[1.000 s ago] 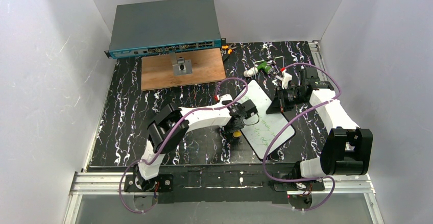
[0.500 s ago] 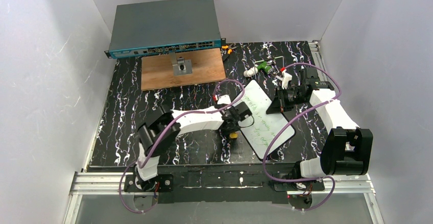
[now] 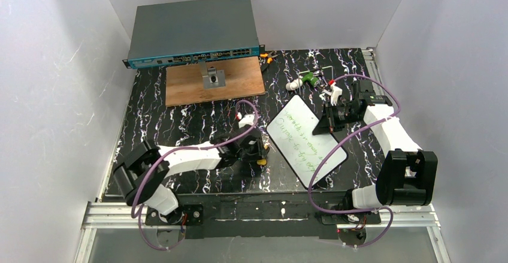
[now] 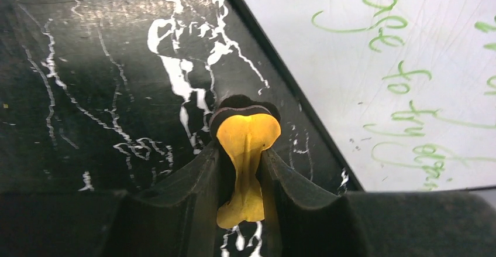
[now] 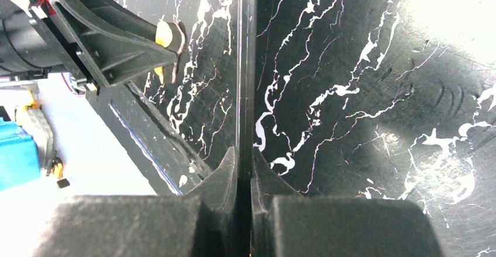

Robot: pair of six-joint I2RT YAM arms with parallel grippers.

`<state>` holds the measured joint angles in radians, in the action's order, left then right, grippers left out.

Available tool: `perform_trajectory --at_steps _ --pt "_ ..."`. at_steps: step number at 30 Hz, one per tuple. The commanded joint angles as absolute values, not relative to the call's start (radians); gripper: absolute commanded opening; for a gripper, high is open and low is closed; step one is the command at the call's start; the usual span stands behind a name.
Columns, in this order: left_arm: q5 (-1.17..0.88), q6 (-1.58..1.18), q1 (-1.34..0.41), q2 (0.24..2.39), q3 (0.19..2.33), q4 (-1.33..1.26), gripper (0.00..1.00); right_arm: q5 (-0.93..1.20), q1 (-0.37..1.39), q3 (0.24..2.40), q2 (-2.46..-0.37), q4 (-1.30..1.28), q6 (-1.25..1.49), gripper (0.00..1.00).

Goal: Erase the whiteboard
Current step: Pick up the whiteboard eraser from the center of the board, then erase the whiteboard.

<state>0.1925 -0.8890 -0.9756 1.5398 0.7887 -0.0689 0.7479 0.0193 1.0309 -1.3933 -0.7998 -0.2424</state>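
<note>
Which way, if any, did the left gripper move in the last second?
Yes. The left gripper, clamping a yellow eraser, moved a little leftward and up over the black mat, farther from the whiteboard.

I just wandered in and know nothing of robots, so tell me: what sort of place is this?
Most likely a robotics lab test cell: two robot arms bolted to a metal rail, white walls boxing in a marbled black table, and practice props such as a whiteboard and a network switch.
</note>
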Motion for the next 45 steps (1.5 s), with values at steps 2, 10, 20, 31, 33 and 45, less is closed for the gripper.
perform_trajectory --at_steps 2,10,20,31,33,45 --pt "0.039 -0.698 -0.907 1.395 0.627 -0.347 0.0 0.714 0.025 1.029 -1.38 -0.763 -0.389 0.01" --pt "-0.221 -0.52 -0.809 1.294 0.423 -0.711 0.0 0.769 0.064 1.057 -1.411 -0.834 -0.47 0.01" --pt "-0.36 -0.319 -0.781 1.319 0.4 -0.898 0.0 0.826 0.109 1.065 -1.425 -0.85 -0.495 0.01" --pt "-0.249 -0.215 -0.795 1.47 0.612 -0.802 0.0 0.831 0.122 1.062 -1.423 -0.823 -0.464 0.01" --pt "-0.198 -0.193 -0.808 1.496 0.658 -0.756 0.0 0.832 0.123 1.062 -1.424 -0.822 -0.462 0.01" --pt "-0.092 -0.097 -0.828 1.599 0.768 -0.662 0.0 0.853 0.127 1.062 -1.422 -0.829 -0.465 0.01"
